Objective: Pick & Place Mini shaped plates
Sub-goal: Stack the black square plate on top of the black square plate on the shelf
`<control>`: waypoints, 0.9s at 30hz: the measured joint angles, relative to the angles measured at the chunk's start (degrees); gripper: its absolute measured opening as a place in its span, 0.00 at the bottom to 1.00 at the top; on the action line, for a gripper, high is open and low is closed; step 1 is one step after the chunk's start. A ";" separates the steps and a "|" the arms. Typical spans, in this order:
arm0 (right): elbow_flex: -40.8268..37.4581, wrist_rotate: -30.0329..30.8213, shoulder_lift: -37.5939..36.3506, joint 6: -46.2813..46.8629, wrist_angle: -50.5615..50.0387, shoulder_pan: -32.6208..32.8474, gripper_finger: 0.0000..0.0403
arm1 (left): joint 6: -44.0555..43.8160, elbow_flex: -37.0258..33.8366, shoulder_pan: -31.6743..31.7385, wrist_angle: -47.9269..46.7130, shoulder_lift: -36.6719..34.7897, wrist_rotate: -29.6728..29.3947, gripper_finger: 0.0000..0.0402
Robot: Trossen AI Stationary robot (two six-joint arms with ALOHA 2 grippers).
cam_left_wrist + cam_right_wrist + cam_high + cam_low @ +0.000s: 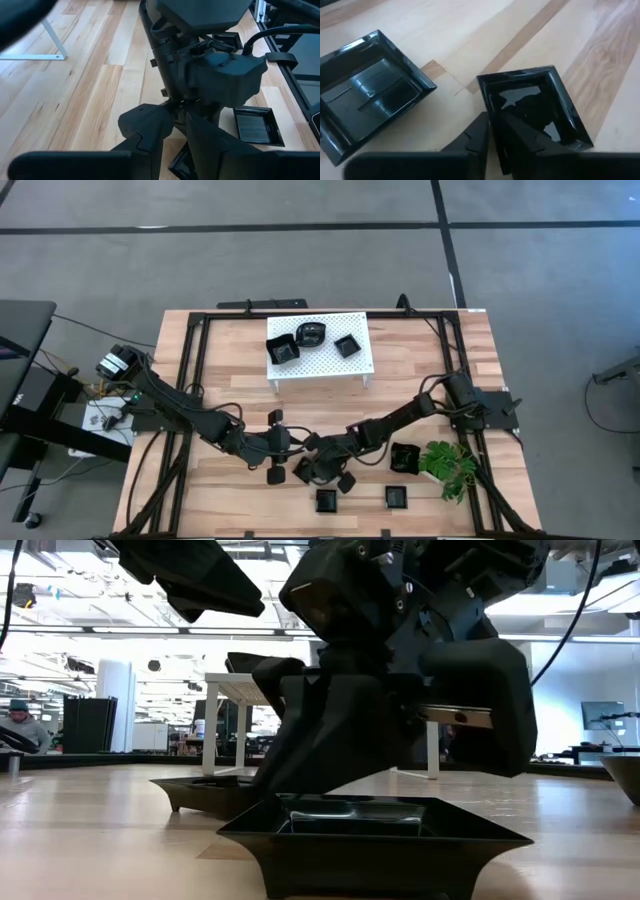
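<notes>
mini shaped plates lie in two groups. high view: three sit on the white perforated rack (320, 347) at the far middle of the table (230, 360), one at its left (282, 350), a rounder one (312, 334) in the middle, a small square one (347, 345) at its right. nearer the front edge are two square plates (326, 500) and (397, 497), and another (404, 458) just left of the green plant (449, 468).

both arms meet at the near middle of the table. right gripper (318, 472) is low over the wood; left gripper (283, 442) is just to its left, a little farther back.

right wrist view shows what the high view hides: a square plate (532, 112) lies flat on the wood, turned so its corners point diagonally, no clear long axis. the right fingers (480, 140) straddle one rim, one finger inside the dish and one outside, pinched on that edge. a second square plate (367, 92) lies beside it, apart, also flat and upright.

low view: a square plate (370, 835) stands flat at the very front, flared rim up, and another (205, 792) behind it to the left; the arms fill the space above.

left wrist view: left fingers (150, 130) point toward the right arm's wrist and stand partly apart, nothing between them. a square plate (255, 126) shows beyond.
</notes>
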 joint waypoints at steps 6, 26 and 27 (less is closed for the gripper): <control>0.06 0.04 -0.18 -2.15 0.04 -0.28 0.02 | -0.01 0.01 0.00 0.15 0.00 0.01 0.21; -0.02 38.03 -33.44 -0.23 -40.47 -5.80 0.01 | 0.01 0.02 0.00 0.17 0.00 0.02 0.21; -0.02 38.01 -34.38 -0.99 -40.80 -7.42 0.01 | 0.01 0.02 0.00 0.17 0.00 0.02 0.21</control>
